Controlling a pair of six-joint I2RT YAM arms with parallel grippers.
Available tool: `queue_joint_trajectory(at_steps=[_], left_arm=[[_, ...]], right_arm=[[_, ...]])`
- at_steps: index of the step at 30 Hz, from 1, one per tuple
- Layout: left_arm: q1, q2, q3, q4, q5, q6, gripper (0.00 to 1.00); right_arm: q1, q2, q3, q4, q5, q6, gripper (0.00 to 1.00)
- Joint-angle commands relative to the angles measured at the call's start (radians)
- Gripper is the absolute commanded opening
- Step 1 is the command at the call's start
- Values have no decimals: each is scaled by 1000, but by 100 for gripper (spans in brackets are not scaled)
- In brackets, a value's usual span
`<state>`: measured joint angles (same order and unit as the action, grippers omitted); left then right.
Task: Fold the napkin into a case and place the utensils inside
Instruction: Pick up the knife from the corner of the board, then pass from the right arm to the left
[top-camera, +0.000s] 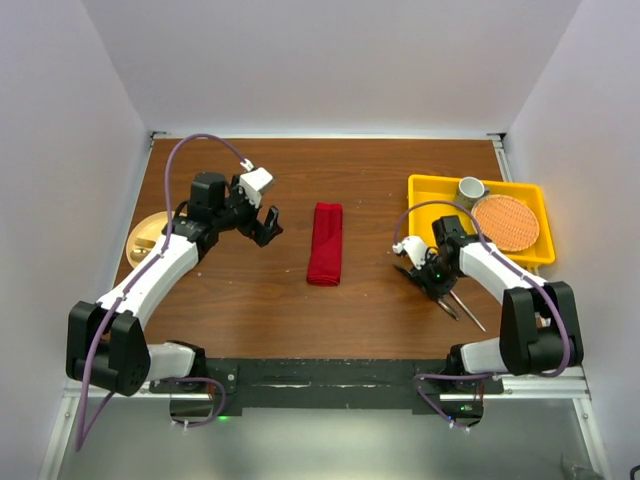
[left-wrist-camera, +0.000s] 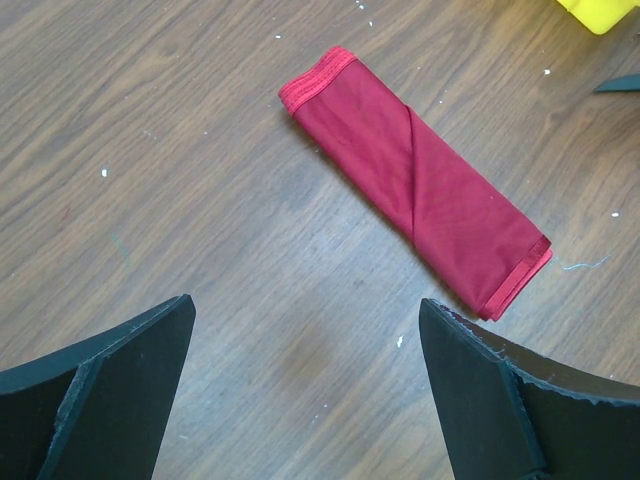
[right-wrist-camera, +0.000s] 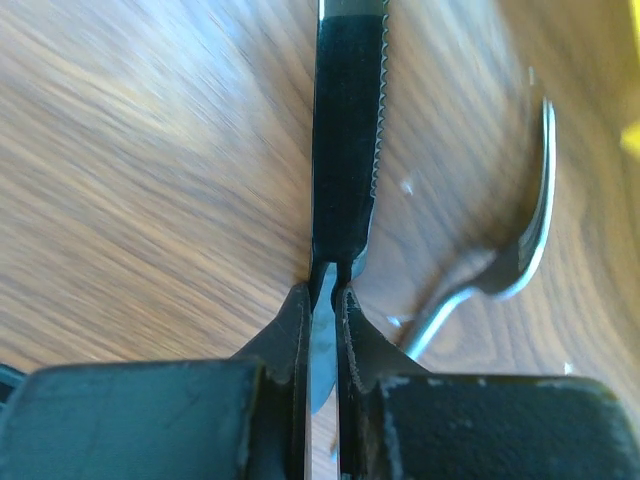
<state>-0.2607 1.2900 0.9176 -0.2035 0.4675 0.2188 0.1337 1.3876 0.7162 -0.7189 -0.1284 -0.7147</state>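
Jaws of the right gripper (right-wrist-camera: 327, 288) are pressed together on a knife (right-wrist-camera: 345, 130), which is pinched edge-on between them. The blade runs straight out ahead of the jaws, and its serrated edge is turned toward a fork (right-wrist-camera: 505, 280). The fork is recorded just beside the knife, on the bench (top-camera: 380, 170), with its tines pointing away from the wrist camera. Whether the knife is raised clear of the bench cannot be determined.

In the overhead view this gripper is placed at the near right of the bench, close to the near-left corner of a yellow tray (top-camera: 425, 186). A cup (top-camera: 472, 187) and a round orange woven mat (top-camera: 506, 222) are held in that tray.

Jaws of the left gripper (left-wrist-camera: 305, 305) are spread wide with nothing between them. They are held over bare wood, near the case (top-camera: 325, 243) and to its left.

The case is laid flat at mid-bench, between the two arms, with its long axis running away from the bases. It is well apart from the knife and fork and is touched by neither set of jaws. In the left wrist view a diagonal fold line is seen across its face, with a hemmed border at each short end.

A tan round dish (top-camera: 145, 235) is noted at the left edge, partly hidden by the left arm.
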Motion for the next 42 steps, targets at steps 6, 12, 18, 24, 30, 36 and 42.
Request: queue_joint_trajectory(at_steps=[6,12,18,24,30,36,42], left_arm=[[11,-15,7,30,141,-148,100],[11,-40,-66,271,310,-340,100],[11,15,-140,635,578,-609,100],[11,132,-209,1388,629,-1216,93],[5,190,-169,1676,537,-1483,93],[-66,187,-73,1567,482,-1490,92],[-103,200,-34,1497,454,-1503,87]], right_arm=[[47,-88,179,-45,-197,76,0],[86,-122,290,-66,-315,211,0],[89,-113,400,-99,-532,348,0],[96,-125,495,-47,-757,550,0],[110,-165,531,113,-887,820,0],[181,-188,532,239,-919,1024,0],[218,-177,569,237,-921,1035,0]])
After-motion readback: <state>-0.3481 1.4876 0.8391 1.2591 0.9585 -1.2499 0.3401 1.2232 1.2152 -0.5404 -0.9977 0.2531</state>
